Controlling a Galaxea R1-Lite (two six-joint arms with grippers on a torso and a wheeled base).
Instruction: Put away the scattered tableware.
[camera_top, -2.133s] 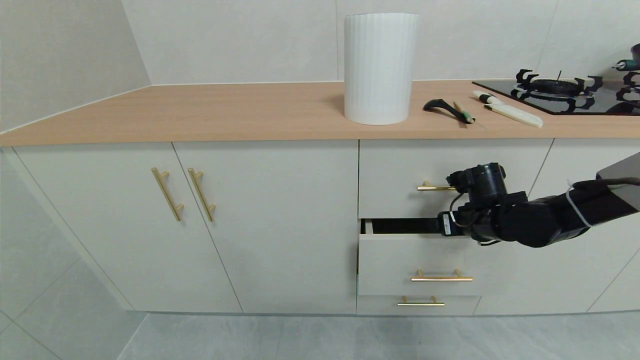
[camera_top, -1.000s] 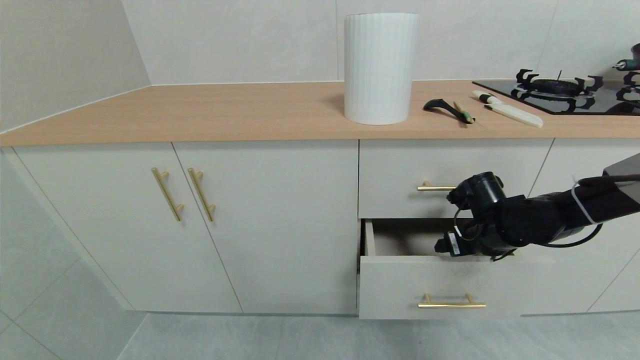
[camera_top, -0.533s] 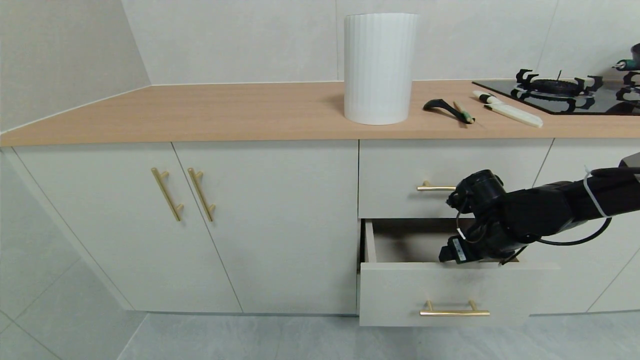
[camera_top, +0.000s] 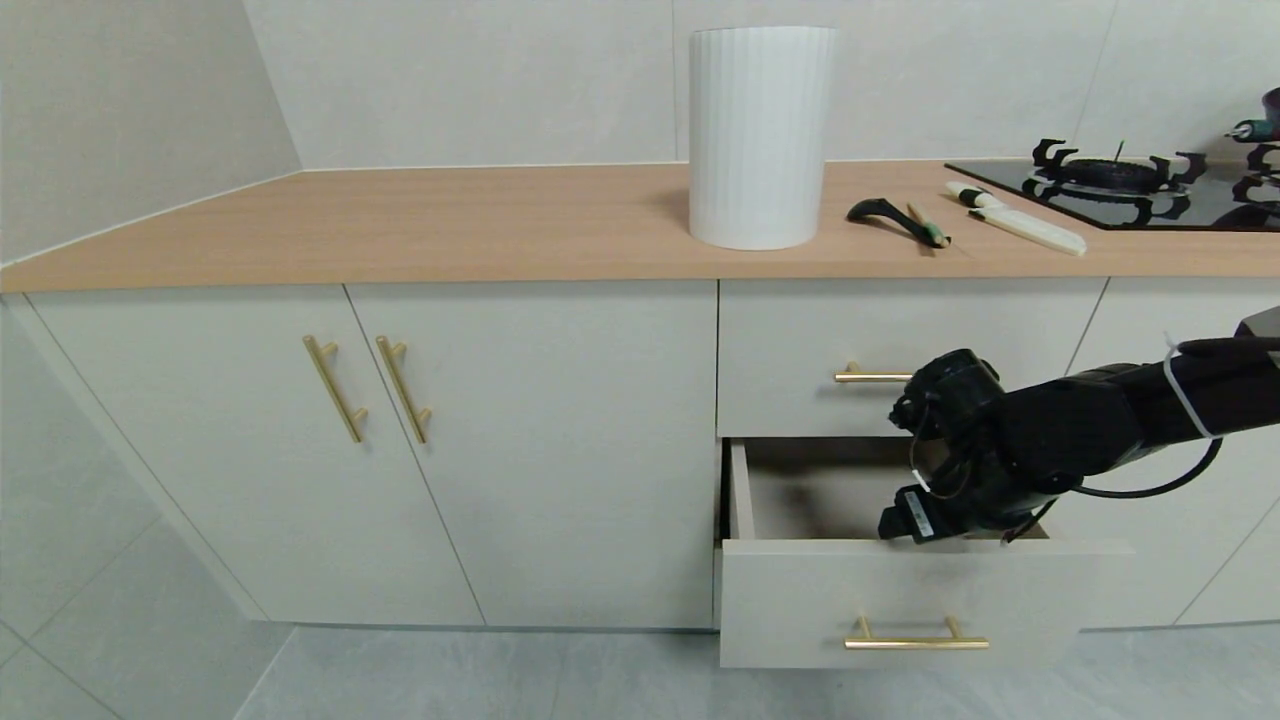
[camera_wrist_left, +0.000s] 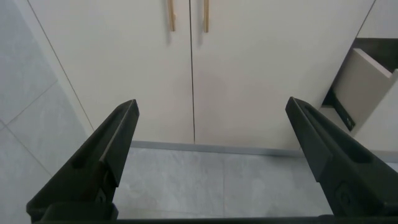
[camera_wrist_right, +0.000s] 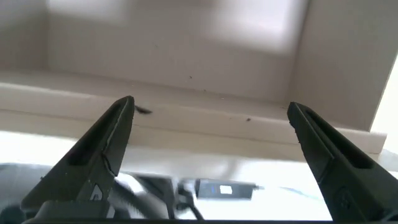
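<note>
On the wooden counter lie a black-handled utensil (camera_top: 880, 211), a thin green-tipped stick (camera_top: 928, 227) and a white knife (camera_top: 1016, 219). Below them the middle drawer (camera_top: 800, 595) stands pulled out, its inside bare. My right gripper (camera_top: 908, 524) sits just inside the drawer front's top edge; in the right wrist view it (camera_wrist_right: 210, 102) is open with the drawer's rim and inner wall (camera_wrist_right: 186, 68) between its fingers. My left gripper (camera_wrist_left: 211, 102) hangs open and holds nothing, low in front of the cabinet doors (camera_wrist_left: 186, 68).
A tall white ribbed cylinder (camera_top: 760, 135) stands on the counter beside the utensils. A black gas hob (camera_top: 1130, 185) is at the far right. The top drawer with its brass handle (camera_top: 870, 377) is closed. Grey tiled floor (camera_top: 400, 680) runs below.
The middle drawer has slid steadily farther out of the cabinet, and my right gripper has come back and down with its front edge.
</note>
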